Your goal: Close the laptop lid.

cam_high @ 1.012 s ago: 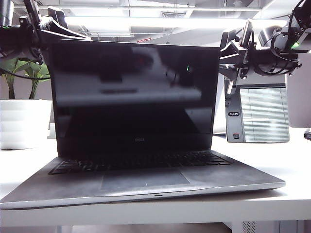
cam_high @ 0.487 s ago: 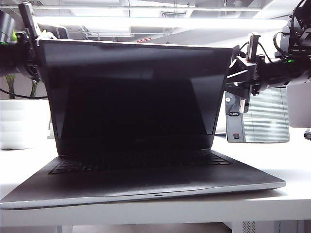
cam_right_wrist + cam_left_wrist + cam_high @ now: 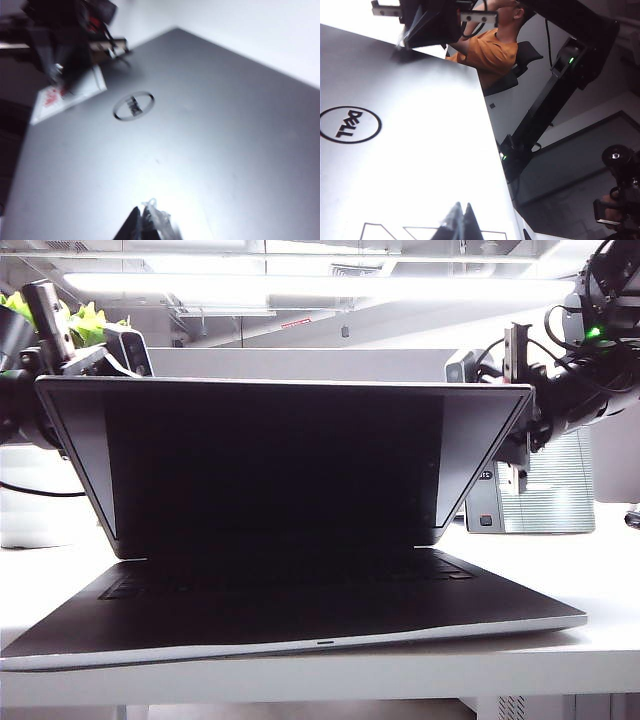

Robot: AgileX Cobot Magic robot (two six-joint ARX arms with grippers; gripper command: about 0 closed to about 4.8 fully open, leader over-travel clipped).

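Fingertips of the left gripper come together into one dark point that rests on the silver back of the laptop lid, close to the outline of a sticker, so the fingers look closed with nothing between them. In the right wrist view the right gripper shows the same: its two tips meet in a narrow wedge against the lid's grey back, some way from the round Dell logo (a pale scrap of something sticks to one tip, and I cannot tell what it is). Across the lid, the other arm's dark gripper body is over the white sticker with red letters. From the exterior view the laptop sits on the white table, very near to the camera, with its front edge along the table edge. Its lid is tilted forward over the keyboard, about half way down, and the black screen faces downward. The left gripper is behind the lid's top left corner and the right gripper behind the top right corner. A small grey-black slatted box stands on the table behind the laptop, to the right, and green plant leaves show at the far left.
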